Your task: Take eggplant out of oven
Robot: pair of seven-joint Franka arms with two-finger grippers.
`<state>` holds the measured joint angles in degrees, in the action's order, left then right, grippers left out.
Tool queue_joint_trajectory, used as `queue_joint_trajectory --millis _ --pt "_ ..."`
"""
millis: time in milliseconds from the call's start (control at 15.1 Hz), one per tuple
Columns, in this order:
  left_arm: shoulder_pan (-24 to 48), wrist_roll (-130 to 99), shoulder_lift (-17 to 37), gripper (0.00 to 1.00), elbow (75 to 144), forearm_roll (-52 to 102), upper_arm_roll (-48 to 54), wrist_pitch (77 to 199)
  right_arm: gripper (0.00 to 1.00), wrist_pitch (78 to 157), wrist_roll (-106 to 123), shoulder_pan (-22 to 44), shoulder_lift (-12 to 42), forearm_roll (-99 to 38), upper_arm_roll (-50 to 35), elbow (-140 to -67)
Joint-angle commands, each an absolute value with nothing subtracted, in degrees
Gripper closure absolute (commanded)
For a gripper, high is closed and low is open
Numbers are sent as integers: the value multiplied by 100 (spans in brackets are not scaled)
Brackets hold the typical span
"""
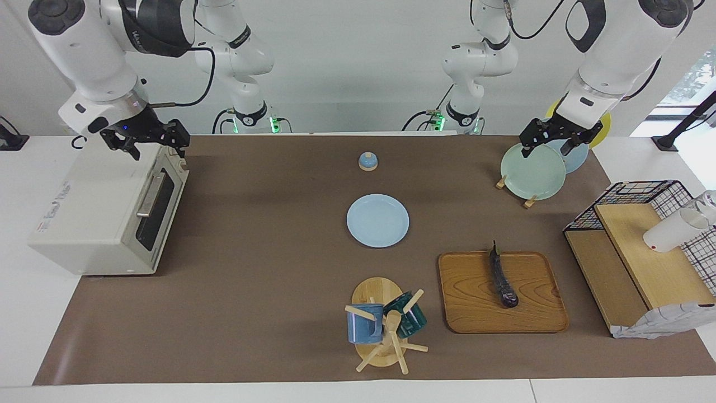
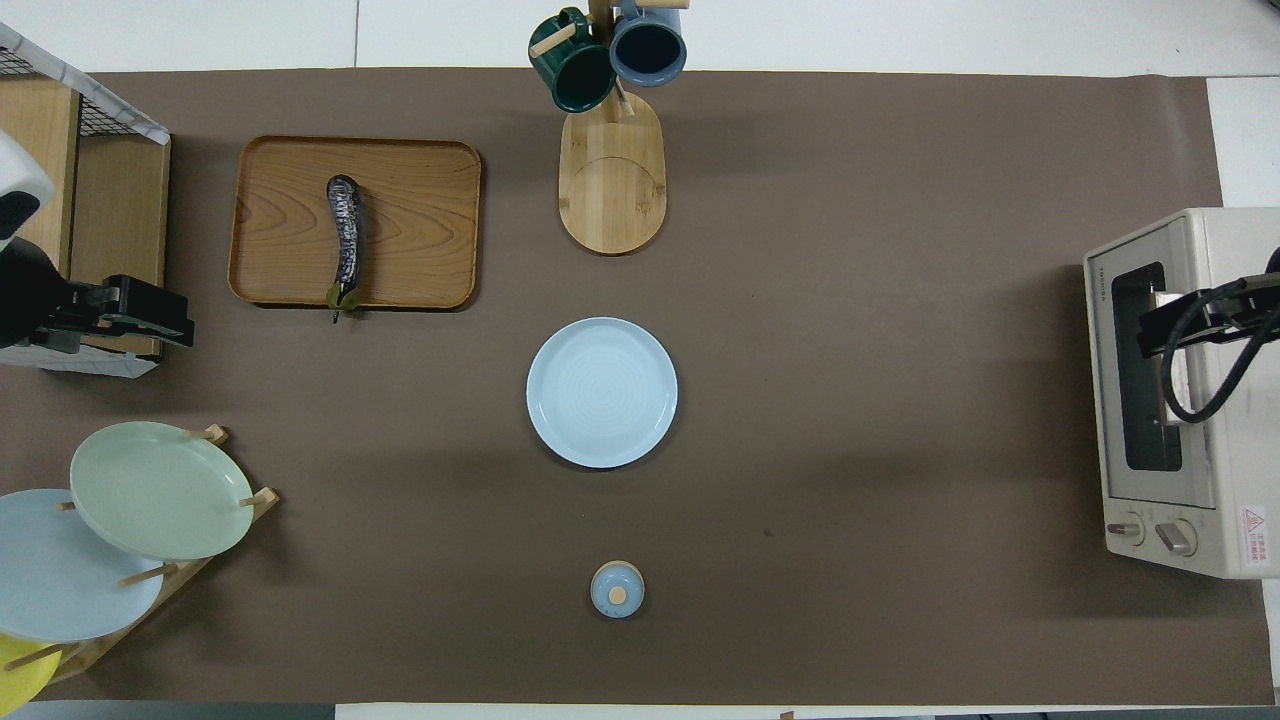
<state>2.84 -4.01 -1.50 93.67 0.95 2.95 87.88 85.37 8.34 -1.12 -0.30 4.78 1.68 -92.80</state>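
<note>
The dark purple eggplant lies on a wooden tray toward the left arm's end of the table; it also shows in the overhead view on the tray. The cream-white oven stands at the right arm's end with its door shut, and shows in the overhead view. My right gripper hangs open and empty over the oven's top edge nearest the robots. My left gripper hangs open and empty between the tray and the plate rack.
A light blue plate lies mid-table, with a small blue lid nearer to the robots. A mug tree with two mugs stands beside the tray. A rack with a green plate and a wire basket holding a white cup are at the left arm's end.
</note>
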Motion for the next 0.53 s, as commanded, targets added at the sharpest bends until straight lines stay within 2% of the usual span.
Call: queue_joint_trajectory --millis 0,465 --pt "290 -308 -141 0 9325 176 264 8789 0 8552 721 -97 -167 343 185 -9466" --pt "281 -308 -149 0 9352 176 264 8798 0 8824 571 -114 -132 325 193 -9431"
